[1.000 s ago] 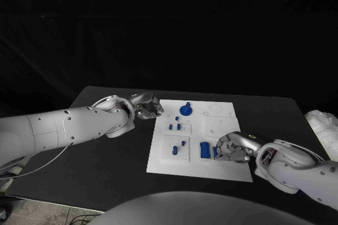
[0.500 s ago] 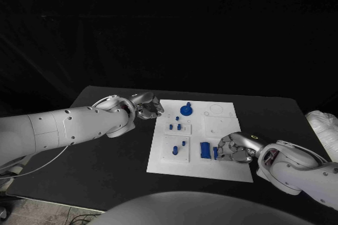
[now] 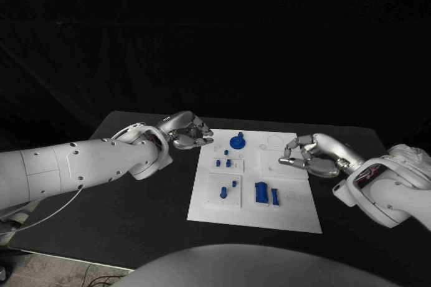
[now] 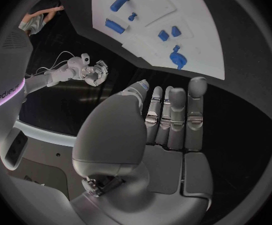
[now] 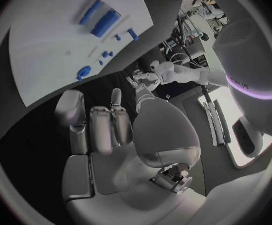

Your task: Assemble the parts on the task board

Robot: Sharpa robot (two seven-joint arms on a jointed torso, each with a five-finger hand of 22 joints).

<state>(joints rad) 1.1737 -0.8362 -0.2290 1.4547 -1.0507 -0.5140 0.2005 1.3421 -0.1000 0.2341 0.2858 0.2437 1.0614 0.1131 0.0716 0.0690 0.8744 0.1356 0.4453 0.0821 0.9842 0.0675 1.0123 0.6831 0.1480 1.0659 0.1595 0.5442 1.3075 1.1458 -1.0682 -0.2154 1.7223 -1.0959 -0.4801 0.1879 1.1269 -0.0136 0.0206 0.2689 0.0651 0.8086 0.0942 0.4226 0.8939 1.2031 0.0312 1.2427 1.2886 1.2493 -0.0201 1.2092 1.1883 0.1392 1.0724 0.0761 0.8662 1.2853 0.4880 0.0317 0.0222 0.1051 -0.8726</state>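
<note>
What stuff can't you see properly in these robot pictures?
- Small blue parts on the task board: too small in the head view to tell their shapes.
- Left hand: the palm side is turned away in the head view.
- White bundle: cut off by the picture's right edge.

A flat black table (image 3: pixel 134 218) with a matte top spans the lower half of the head view. A crumpled white plastic bundle (image 3: pixel 415 155) sits at its right edge.
</note>
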